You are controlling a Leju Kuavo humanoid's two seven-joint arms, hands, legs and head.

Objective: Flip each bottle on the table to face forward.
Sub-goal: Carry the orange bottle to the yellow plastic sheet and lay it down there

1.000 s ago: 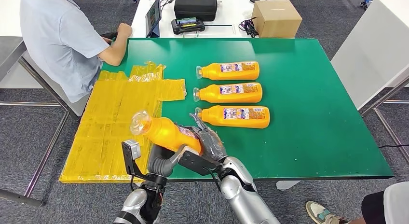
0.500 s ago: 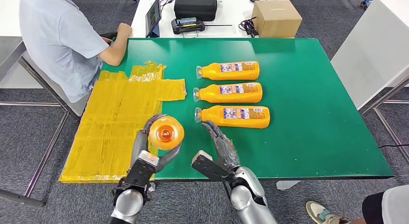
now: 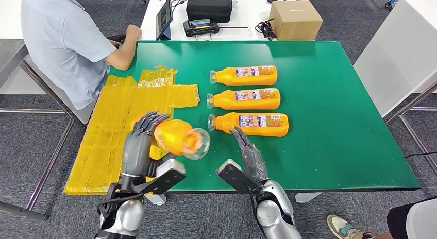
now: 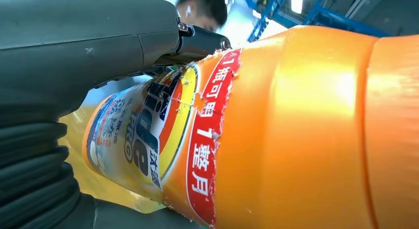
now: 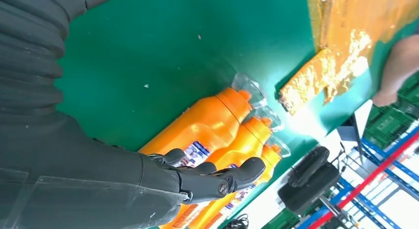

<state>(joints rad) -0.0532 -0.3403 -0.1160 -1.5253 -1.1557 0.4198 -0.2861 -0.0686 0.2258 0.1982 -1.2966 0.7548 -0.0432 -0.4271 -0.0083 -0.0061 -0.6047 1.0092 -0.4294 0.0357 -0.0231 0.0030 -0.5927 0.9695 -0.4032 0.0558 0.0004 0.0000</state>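
Left hand [image 3: 138,141] turned held bottle [image 3: 178,137], cap now rightward.

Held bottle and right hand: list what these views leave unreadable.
- Held bottle: in the head view the left hand covers its base and label; the left wrist view crops the cap end.
- Right hand: the right wrist view crops the thumb tip.
- Three lying bottles: label print too small in the head view.

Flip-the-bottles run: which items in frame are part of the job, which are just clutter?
Job:
- held bottle, gripped by the left hand
- three bottles lying in a row: far, middle, near
- right hand, holding nothing
- green table

Clutter:
- yellow sheets
- cardboard box
- black case
- tablet
- seated person
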